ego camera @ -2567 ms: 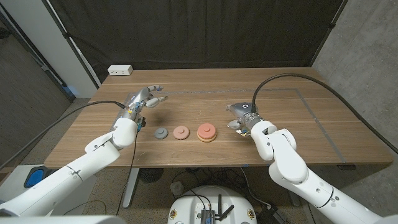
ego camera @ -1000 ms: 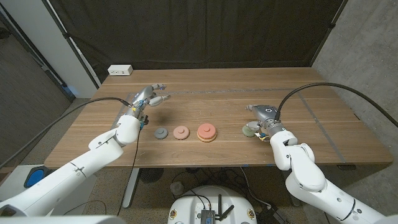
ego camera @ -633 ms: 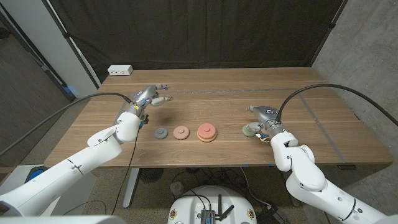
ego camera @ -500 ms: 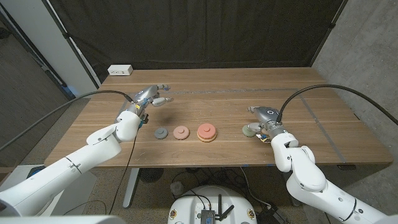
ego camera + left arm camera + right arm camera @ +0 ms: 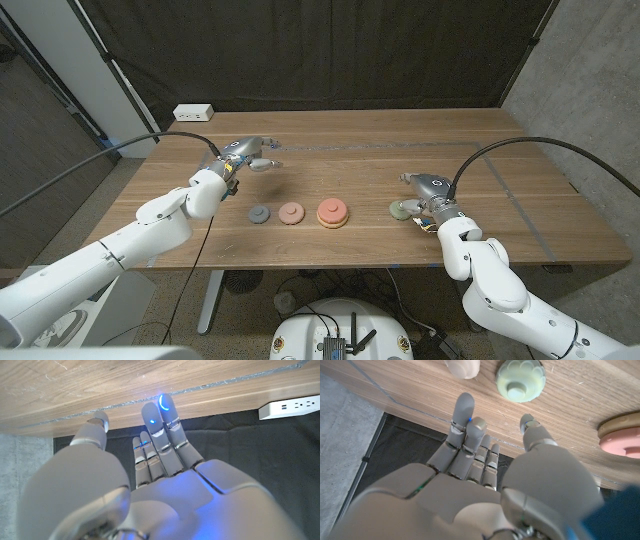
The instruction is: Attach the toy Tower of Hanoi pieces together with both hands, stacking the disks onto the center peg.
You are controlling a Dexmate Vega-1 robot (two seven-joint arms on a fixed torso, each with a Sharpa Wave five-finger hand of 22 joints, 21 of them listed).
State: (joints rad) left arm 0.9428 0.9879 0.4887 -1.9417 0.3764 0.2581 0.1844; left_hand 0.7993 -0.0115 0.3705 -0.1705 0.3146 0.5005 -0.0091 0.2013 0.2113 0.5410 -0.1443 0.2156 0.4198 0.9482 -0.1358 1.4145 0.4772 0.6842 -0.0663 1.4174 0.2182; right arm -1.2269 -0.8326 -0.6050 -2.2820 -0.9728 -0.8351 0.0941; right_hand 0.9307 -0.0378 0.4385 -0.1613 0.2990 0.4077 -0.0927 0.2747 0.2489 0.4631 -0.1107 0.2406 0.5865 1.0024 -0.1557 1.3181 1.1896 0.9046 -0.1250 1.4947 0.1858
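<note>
**Green disk down by the right hand, stack waiting in the middle**

Here's the table (image 5: 480, 150) from the head view: a row of three pieces in the middle, a small grey disk (image 5: 259, 214), a pink disk (image 5: 291, 212), and the larger orange-and-pink stack (image 5: 332, 212). Off to the right, well apart from that stack, lies a pale green disk (image 5: 401, 209), knob up and flat on the wood.

The right hand (image 5: 428, 192) sits just beside the green disk, on its far-right side. In the right wrist view its fingers (image 5: 465, 415) are stretched out and spread, gripping nothing, with the green disk (image 5: 520, 379) just past the fingertips and a beige piece (image 5: 462, 367) next to it.

The left hand (image 5: 243, 155) hovers behind the grey disk, near but not touching, fingers (image 5: 162, 412) extended side by side and holding nothing.

To do this step well, I'd say: pick the next disk by size, pinch it by the rim, and lower it level and centred over the stack so it seats straight.
</note>
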